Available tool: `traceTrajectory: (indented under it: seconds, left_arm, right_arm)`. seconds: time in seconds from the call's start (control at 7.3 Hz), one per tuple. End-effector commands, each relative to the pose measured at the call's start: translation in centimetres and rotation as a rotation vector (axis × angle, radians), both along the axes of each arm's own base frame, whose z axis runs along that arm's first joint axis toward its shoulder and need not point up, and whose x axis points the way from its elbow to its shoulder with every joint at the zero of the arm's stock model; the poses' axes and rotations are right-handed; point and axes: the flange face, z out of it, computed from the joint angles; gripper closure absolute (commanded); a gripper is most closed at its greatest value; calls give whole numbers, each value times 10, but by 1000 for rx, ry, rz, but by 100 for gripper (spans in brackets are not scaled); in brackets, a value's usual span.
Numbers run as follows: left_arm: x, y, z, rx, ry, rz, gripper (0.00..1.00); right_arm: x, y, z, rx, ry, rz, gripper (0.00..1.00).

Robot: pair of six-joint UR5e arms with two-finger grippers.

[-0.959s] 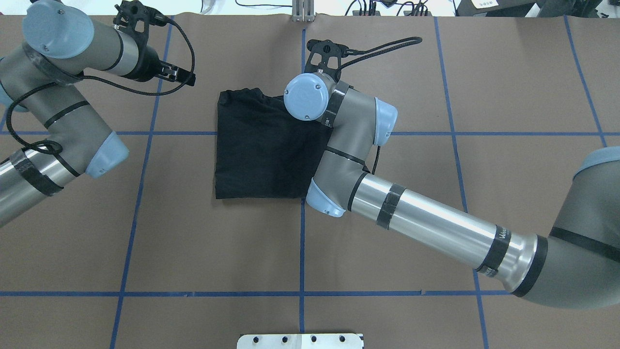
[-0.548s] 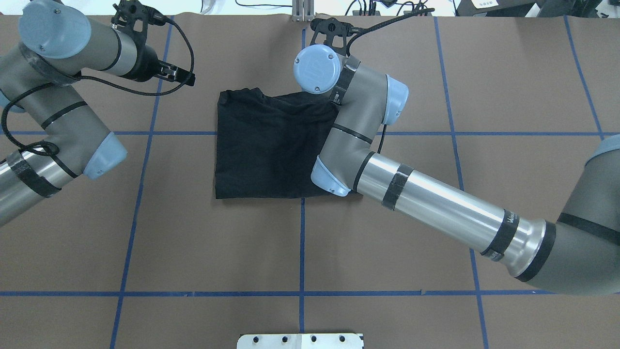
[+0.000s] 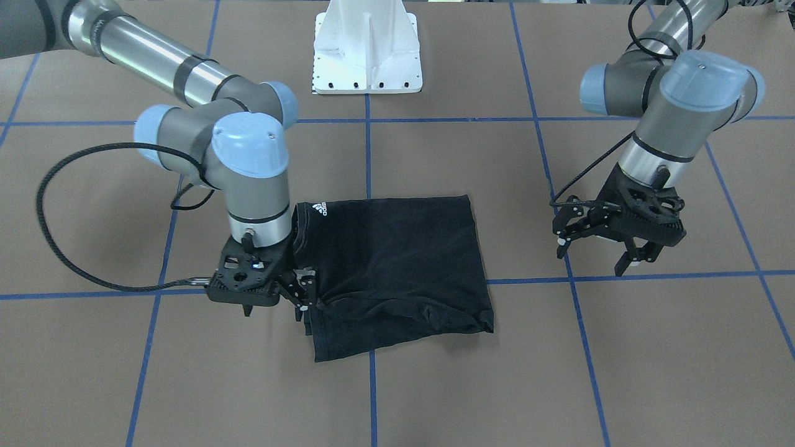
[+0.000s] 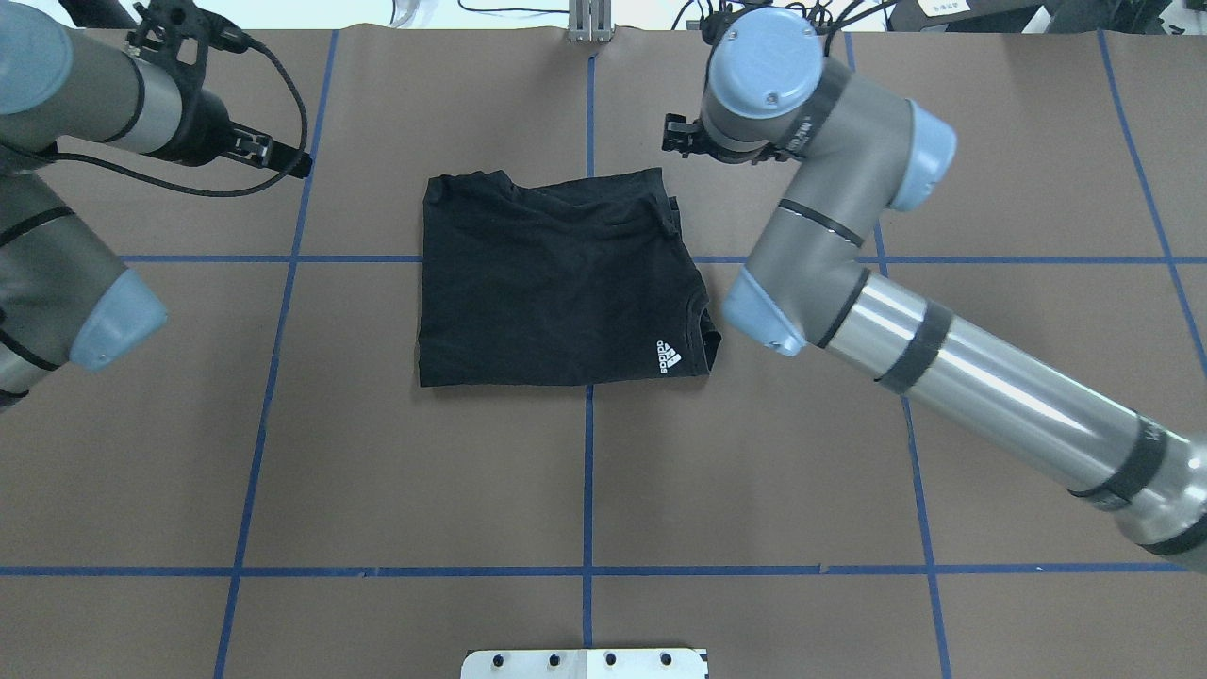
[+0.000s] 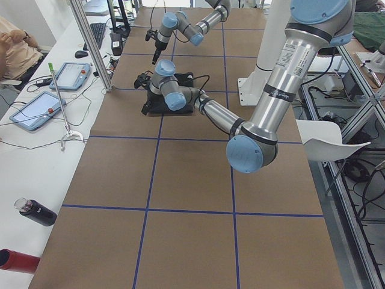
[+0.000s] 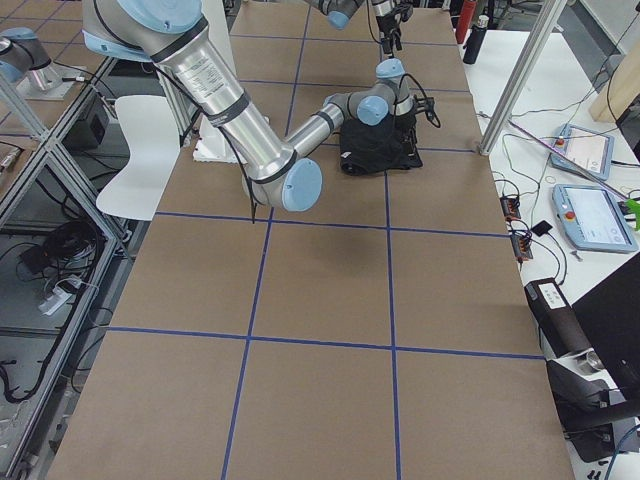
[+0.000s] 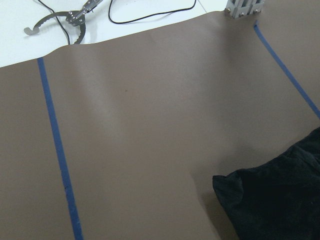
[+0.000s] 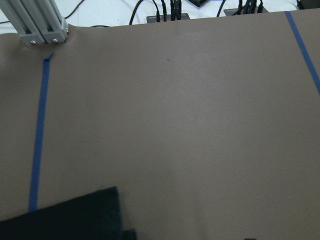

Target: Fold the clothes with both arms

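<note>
One T-shirt (image 4: 556,283) is lying folded on the worktop (image 4: 377,471) between two tools. The left tool (image 3: 593,254) is hanging spread. The right tool (image 3: 302,292) is spreading open.

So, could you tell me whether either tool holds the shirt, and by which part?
Nothing is held, it seems: the shirt lies flat on the table, the right tool hangs just off one corner, the left tool open and clear.
</note>
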Motion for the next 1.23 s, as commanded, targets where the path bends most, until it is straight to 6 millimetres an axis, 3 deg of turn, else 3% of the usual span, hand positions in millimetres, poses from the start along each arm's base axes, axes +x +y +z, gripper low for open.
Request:
traceTrajectory:
  seconds: [0.0, 0.41, 0.55, 0.69, 0.82, 1.1]
  left_arm:
    - [-96, 14, 49, 36, -118, 47, 0]
    - [-249, 34, 154, 61, -275, 86, 0]
    - [-287, 51, 197, -21, -267, 110, 0]
    - [-309, 61, 233, -231, -160, 131, 0]
    - [-331, 69, 244, -323, -150, 98, 0]
    - [-339, 96, 286, -474, -132, 94, 0]
  right_arm:
    - [103, 44, 56, 10, 45, -104, 1]
    - [247, 79, 155, -20, 74, -257, 1]
    - [299, 91, 199, -57, 71, -300, 0]
    - [351, 105, 240, -111, 29, -326, 0]
    - [394, 135, 288, -123, 46, -374, 0]
    - [465, 178, 367, -132, 46, -443, 0]
